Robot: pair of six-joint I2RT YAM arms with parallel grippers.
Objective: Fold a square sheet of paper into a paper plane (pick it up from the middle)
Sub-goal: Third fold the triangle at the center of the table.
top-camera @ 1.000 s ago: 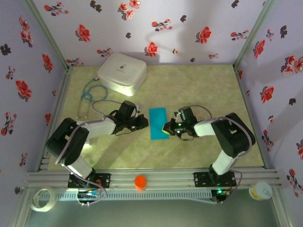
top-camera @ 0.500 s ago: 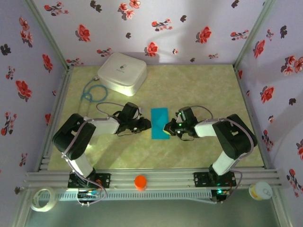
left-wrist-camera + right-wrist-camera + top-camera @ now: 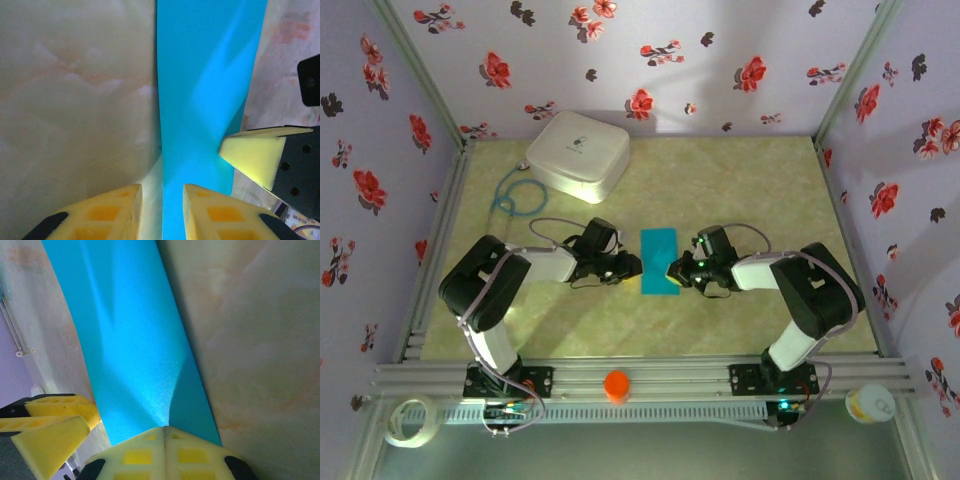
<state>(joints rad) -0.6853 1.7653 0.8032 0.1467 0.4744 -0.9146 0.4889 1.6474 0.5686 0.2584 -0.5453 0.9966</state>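
The square sheet of paper (image 3: pixel 659 262) is turquoise blue and lies flat mid-table as a narrow upright rectangle; a paper plane is out of view. My left gripper (image 3: pixel 636 266) sits low at the sheet's left edge, open a little. In the left wrist view the paper (image 3: pixel 205 75) has its left edge running between the yellow fingers of my left gripper (image 3: pixel 162 200). My right gripper (image 3: pixel 672 270) is shut, its joined tips (image 3: pixel 165 429) down at the right edge of the paper (image 3: pixel 130 330). One pale right finger (image 3: pixel 250 160) rests on that edge.
A white rounded box (image 3: pixel 578 155) stands at the back left with a blue cable loop (image 3: pixel 515 195) beside it. On the near rail sits an orange cap (image 3: pixel 616 384). A tape roll (image 3: pixel 408 420) and a small tub (image 3: pixel 870 403) lie outside the table.
My left gripper has come down at the sheet's left edge and opened a little. The right gripper and the paper have stayed put.
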